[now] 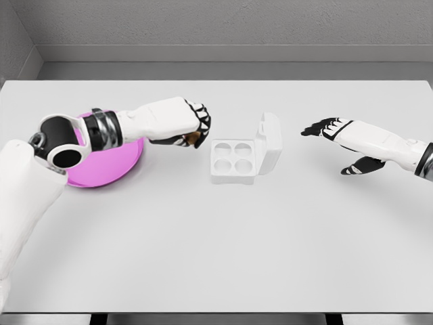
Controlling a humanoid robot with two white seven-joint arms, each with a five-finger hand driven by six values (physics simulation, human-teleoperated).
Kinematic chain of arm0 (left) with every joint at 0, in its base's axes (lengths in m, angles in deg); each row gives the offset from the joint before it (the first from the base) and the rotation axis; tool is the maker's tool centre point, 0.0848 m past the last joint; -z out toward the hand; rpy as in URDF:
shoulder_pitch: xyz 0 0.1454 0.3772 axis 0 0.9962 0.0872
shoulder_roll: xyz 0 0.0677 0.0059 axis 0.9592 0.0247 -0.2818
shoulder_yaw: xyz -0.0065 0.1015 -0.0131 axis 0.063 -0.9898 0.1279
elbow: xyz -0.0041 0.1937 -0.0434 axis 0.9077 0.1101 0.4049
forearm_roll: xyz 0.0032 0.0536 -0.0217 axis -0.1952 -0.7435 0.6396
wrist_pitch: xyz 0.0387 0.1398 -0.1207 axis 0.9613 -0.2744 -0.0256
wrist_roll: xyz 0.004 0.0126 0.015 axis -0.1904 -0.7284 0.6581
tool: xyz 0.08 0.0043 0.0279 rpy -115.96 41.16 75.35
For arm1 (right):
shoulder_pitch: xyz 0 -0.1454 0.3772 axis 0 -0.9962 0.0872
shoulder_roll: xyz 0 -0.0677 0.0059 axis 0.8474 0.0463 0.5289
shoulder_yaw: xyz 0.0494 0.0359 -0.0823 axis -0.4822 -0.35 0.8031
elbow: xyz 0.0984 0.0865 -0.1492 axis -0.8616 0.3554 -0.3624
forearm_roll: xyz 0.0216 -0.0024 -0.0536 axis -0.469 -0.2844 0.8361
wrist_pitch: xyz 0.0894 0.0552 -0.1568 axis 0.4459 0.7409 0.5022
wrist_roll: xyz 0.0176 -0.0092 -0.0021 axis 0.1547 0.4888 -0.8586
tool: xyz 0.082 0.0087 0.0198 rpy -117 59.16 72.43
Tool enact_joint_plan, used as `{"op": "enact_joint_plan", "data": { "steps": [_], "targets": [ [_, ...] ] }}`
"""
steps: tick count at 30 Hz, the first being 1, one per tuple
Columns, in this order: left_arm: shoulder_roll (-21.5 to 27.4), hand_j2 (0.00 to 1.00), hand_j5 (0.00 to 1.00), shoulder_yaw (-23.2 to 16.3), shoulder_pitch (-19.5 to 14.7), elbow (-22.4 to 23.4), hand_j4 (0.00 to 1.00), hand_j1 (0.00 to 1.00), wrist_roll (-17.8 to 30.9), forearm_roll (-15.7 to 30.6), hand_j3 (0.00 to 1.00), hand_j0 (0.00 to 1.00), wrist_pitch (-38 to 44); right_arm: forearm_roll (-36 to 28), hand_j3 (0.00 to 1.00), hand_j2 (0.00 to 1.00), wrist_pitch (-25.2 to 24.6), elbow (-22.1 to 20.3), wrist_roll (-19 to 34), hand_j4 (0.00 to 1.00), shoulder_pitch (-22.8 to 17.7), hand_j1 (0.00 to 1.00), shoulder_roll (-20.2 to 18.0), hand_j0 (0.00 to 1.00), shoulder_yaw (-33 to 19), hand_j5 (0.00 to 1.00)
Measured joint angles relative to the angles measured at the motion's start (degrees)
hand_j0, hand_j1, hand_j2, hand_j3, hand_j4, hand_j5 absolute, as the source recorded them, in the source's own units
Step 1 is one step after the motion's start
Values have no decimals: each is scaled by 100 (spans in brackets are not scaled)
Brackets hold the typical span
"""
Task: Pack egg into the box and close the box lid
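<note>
A white desk is seen from above, with a white box standing near its middle. The box lid is raised upright on the right side, and four round cups are exposed in the tray, all bare. To the left of the box, a pink plate lies flat on the desk, partly covered by the left arm. The left robot hand is held between the plate and the box, its fingers curled tight around a small brown object, most likely the egg, though only a sliver is visible beneath the fingers. The right robot hand is held well apart from the box on its right, with fingers spread and nothing gripped.
</note>
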Motion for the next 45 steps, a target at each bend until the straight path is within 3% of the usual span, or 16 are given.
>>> {"op": "enact_joint_plan", "data": {
  "steps": [19, 35, 45],
  "targets": [
    [-591, 27, 27, -22, 167, 67, 27, 27, -3, 216, 27, 27, 5, 0, 100, 100, 0, 0, 0, 100, 0, 100, 1, 100, 2, 100],
    [-1159, 27, 27, 64, 97, 1206, 27, 27, -4, 214, 27, 27, 5, 0, 100, 100, 7, -6, -7, 100, -9, 100, 9, 100, 5, 100],
    [-1330, 28, 28, 95, 70, 1568, 28, 28, -4, 212, 28, 28, 5, 0, 100, 100, 9, -9, -7, 100, -9, 100, 9, 100, 7, 100]
  ]
}}
